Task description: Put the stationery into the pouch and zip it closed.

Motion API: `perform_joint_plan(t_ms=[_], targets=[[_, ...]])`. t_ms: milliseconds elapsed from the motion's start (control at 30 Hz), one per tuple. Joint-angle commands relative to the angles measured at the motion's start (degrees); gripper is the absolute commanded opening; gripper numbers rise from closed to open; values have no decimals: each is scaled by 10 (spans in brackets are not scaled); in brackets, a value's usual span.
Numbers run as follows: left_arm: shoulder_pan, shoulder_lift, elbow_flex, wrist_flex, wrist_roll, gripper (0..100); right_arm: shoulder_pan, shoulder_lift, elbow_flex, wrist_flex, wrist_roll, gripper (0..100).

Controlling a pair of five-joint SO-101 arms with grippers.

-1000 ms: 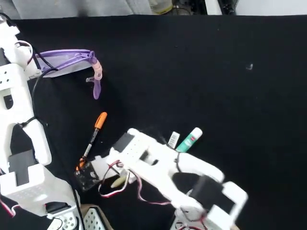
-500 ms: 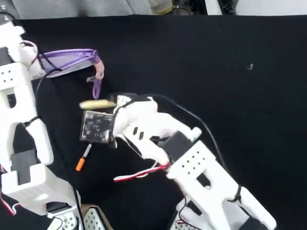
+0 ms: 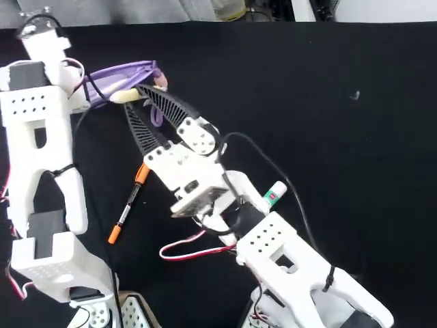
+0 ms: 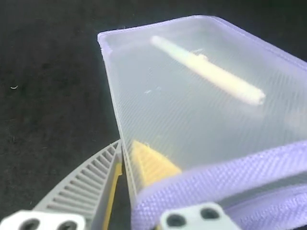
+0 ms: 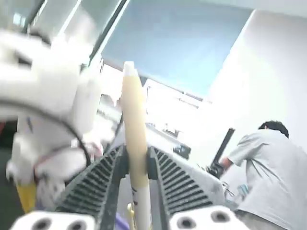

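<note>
Black table point(image 3: 355, 150); right claw point(image 5: 136, 150) tight around cream pen point(image 5: 133, 110), left claw point(image 3: 78, 89) tight on purple pouch point(image 4: 192, 120); pale-walled room point(image 5: 268, 62) behind.

Landmark for you: pouch point(image 3: 117, 74), at the far left of the bench point(image 3: 341, 137), its edge pinched in your left gripper point(image 4: 125, 158).
- Pen point(image 3: 123, 96): clamped in your right gripper point(image 3: 134, 98), tip in the air above the pouch.
- Marker point(image 3: 130, 203): flat on the bench, before the pouch, well apart.
- Glue stick point(image 3: 275, 193): on the bench, before and far right of the pouch.
</note>
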Motion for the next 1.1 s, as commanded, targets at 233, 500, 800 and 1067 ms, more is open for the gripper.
perform_joint_plan(t_ms=[233, 500, 800, 1067], targets=[[27, 13, -4, 9, 5, 29, 101, 28, -36, -60, -331, 11], [26, 13, -4, 8, 5, 29, 120, 256, -189, -63, -382, 11], [26, 13, -3, 4, 6, 29, 116, 300, -260, -63, -381, 11], [43, 19, 0, -4, 6, 29, 95, 276, -281, -62, -381, 11]])
